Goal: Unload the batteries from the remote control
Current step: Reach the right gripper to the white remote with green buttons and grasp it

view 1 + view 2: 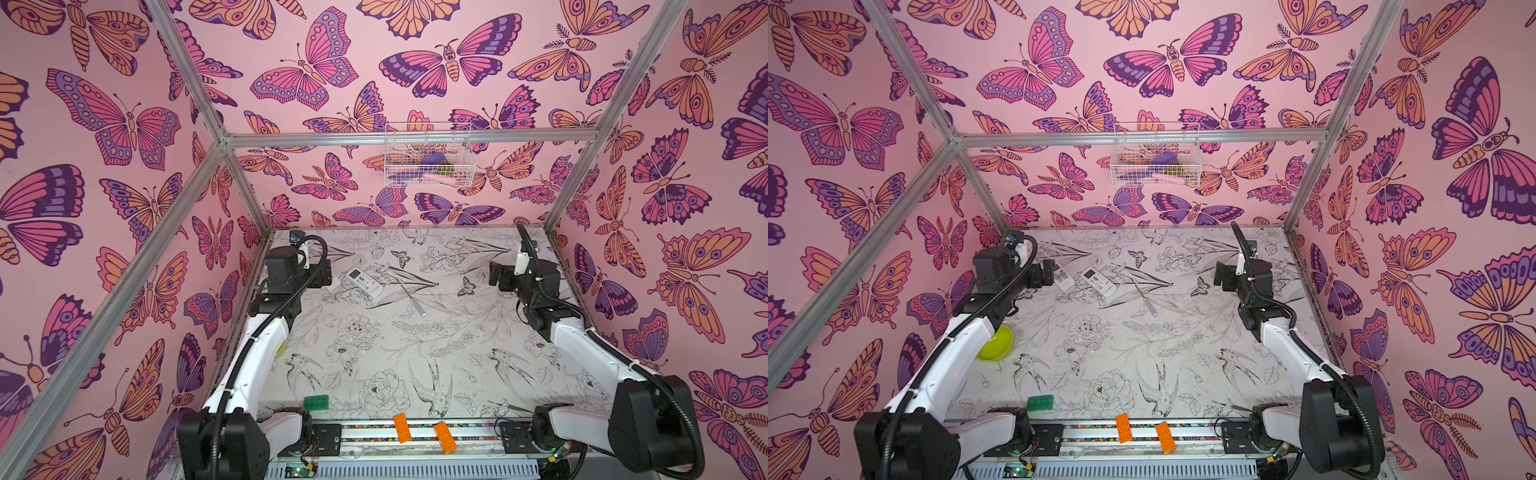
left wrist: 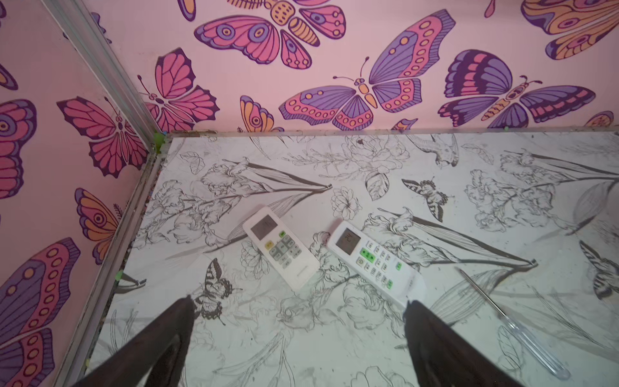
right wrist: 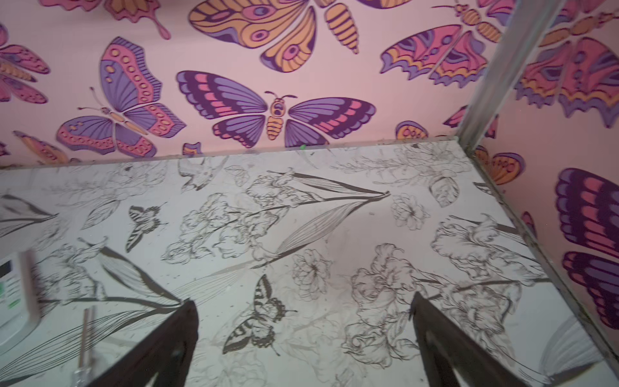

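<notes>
In a top view, a grey-buttoned remote [image 1: 1064,277] and a green-buttoned remote [image 1: 1099,282] lie face up, side by side, near the far left corner of the table [image 1: 1142,365], batteries hidden, a screwdriver [image 1: 1148,301] just beside them. Left wrist view: the left gripper [image 2: 299,301] hangs wide open and empty, both remotes ahead of its fingers. Right wrist view: the right gripper [image 3: 303,298], jaws spread and empty, hovers over the table near its far right corner
</notes>
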{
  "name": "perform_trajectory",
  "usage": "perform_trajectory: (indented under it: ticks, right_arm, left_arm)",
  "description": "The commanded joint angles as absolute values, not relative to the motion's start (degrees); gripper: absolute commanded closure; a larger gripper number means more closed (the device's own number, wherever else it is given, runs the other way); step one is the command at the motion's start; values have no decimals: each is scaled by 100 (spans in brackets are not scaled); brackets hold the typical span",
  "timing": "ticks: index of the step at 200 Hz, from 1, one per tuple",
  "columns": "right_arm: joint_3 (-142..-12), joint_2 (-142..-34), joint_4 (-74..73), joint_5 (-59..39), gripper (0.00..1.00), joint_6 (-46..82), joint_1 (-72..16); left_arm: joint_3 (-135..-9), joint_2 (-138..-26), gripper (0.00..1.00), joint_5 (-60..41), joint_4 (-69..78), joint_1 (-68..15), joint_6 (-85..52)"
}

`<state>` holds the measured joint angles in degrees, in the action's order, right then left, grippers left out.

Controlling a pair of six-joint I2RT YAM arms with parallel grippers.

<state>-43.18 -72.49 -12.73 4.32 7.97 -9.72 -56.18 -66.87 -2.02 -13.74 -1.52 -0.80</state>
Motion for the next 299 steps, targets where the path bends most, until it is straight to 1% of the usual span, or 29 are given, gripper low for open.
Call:
perform_trajectory:
  ticks: [1, 22, 49, 70, 91, 137, 164, 198, 291, 299]
  right_arm:
    - [-4857, -7532, -370, 340, 1, 862, -1486]
    - [-5370, -8037, -135, 285, 1, 879, -1917]
    - [-6185, -8897, 12, 61, 1, 758, -2523]
    - [-7023, -9733, 385, -22, 1, 565, -3042]
    - [-7578, -10448, 344, -41, 1, 553, -3511]
    - [-8980, -12016, 730, -281, 1, 618, -4188]
    - [-9652, -12590, 1064, -421, 1, 520, -4388]
    - [-10065, -13064, 1118, -511, 1, 612, -4445]
    - [-11277, -14221, 1787, -294, 0, 729, -4492]
    - [-11393, -14298, 1912, -266, 1, 712, -4510]
  left_arm:
    - [-5557, -6407, 1, -451, -2553, -157, -272]
    - [-5331, -6198, 1, -846, -2584, -53, -301]
    - [-4957, -6019, 1, -1048, -2416, 148, -430]
    - [-4869, -6047, 1, -1057, -2331, 215, -534]
    - [-4762, -6038, 1, -1032, -2212, 220, -656]
    - [-4592, -6039, 1, -1140, -2019, 227, -669]
    - [-4623, -6047, 1, -1122, -2021, 244, -656]
    - [-4570, -6046, 1, -1169, -1952, 246, -641]
    - [-4579, -6047, 1, -1256, -1933, 238, -626]
    - [-4596, -6063, 1, -1225, -1933, 237, -616]
